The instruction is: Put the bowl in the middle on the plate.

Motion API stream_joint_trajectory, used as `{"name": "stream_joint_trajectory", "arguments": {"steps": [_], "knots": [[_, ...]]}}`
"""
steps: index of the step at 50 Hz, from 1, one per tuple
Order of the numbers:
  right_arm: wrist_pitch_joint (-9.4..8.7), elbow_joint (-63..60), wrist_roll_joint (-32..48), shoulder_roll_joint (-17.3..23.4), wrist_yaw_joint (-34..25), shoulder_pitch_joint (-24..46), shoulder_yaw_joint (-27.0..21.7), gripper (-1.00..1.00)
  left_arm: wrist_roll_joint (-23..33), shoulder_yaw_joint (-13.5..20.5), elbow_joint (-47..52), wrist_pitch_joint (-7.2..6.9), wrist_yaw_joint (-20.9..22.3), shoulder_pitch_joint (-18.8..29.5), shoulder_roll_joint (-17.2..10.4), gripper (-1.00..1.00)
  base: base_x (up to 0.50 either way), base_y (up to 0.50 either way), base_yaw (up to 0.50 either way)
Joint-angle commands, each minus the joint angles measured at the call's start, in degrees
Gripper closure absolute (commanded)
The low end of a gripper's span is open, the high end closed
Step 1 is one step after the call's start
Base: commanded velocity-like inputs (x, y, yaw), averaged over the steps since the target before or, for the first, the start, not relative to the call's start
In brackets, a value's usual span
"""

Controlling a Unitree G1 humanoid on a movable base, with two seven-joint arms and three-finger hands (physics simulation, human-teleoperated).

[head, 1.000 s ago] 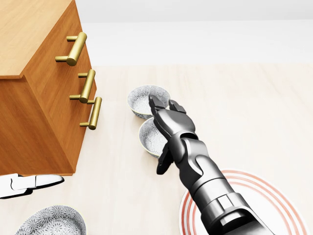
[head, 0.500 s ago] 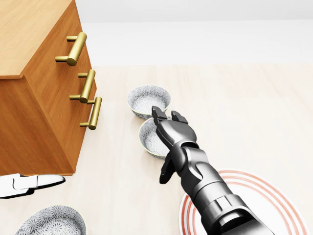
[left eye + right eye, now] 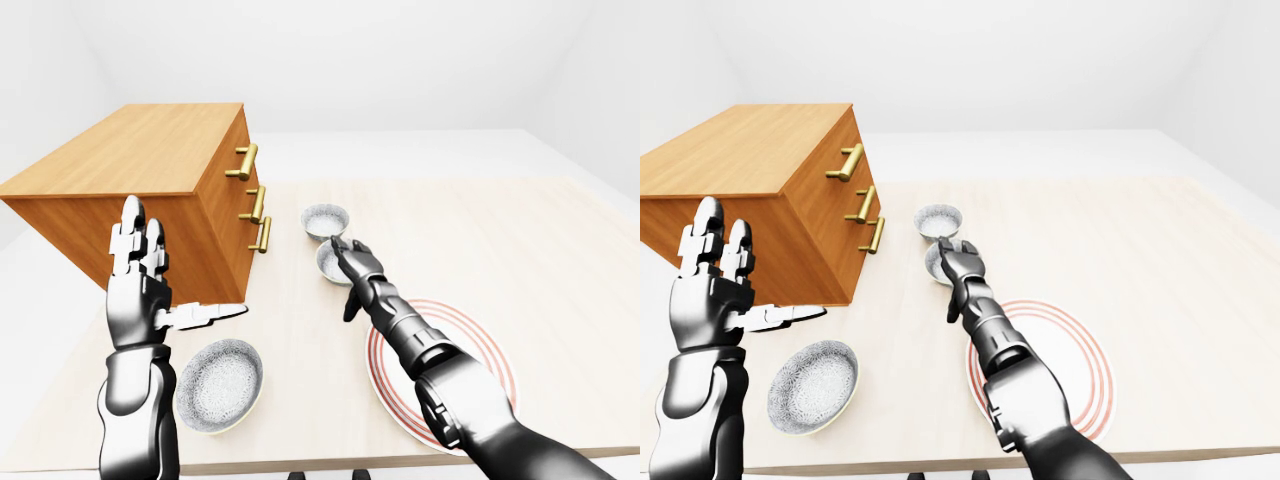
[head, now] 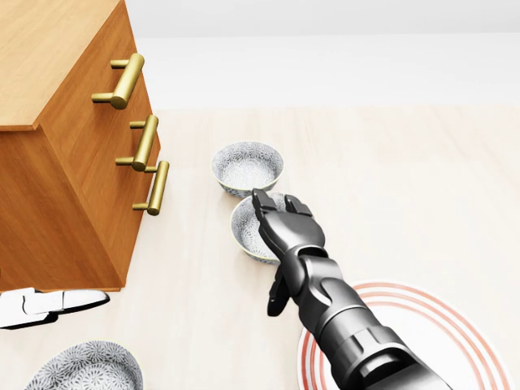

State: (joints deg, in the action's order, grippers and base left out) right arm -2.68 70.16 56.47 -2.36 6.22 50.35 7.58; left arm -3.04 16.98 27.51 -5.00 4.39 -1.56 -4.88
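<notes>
Three patterned grey bowls stand on the pale table. The middle bowl (image 4: 250, 230) sits just below the far bowl (image 4: 247, 166) in the head view. The third bowl (image 3: 219, 384) lies near the table's bottom-left edge. A white plate with red rings (image 4: 455, 325) lies at the lower right. My right hand (image 4: 275, 226) reaches up from the plate and hovers over the middle bowl's right half, open, fingers stretched over the rim and thumb hanging outside it. My left hand (image 3: 172, 272) is raised at the left beside the cabinet, open and holding nothing.
A wooden drawer cabinet (image 4: 65, 154) with brass handles (image 4: 146, 142) stands on the table's left side, close to the two upper bowls. The table's right half (image 3: 540, 240) is bare wood beyond the plate. The table's near edge runs just below the third bowl and the plate.
My right hand has drawn back toward the bottom of the head view, its fingertips moving from the far bowl's rim to above the middle bowl. Bowls and plate have not moved.
</notes>
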Motion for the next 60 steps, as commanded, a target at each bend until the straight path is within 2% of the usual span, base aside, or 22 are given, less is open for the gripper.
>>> {"name": "stream_joint_trajectory", "arguments": {"steps": [1, 12, 44, 60], "knots": [[-0.55, 2.2, 1.8, -0.2, 1.4, 0.8, 0.2, -1.0, -0.2, 0.1, -0.4, 0.0, 0.1, 0.1, -0.1, -1.0, 0.0, 0.0, 0.0], [-1.2, 2.9, 3.0, -0.6, 1.4, 0.4, 0.3, -1.0, -0.1, 0.0, -0.5, 0.0, 0.0, 0.1, -0.1, -1.0, 0.0, 0.0, 0.0], [-1.41, 5.1, 4.8, -1.3, 1.4, 1.3, 0.2, -1.0, 0.2, -0.4, -1.5, 0.0, 0.0, 0.0, 0.0, -1.0, 0.0, 0.0, 0.0], [-2.29, 6.1, 6.5, -2.0, 0.4, 1.8, 0.2, -1.0, 0.2, -0.5, -2.0, 0.0, -0.1, 0.2, -0.1, -1.0, 0.0, 0.0, 0.0]]}}
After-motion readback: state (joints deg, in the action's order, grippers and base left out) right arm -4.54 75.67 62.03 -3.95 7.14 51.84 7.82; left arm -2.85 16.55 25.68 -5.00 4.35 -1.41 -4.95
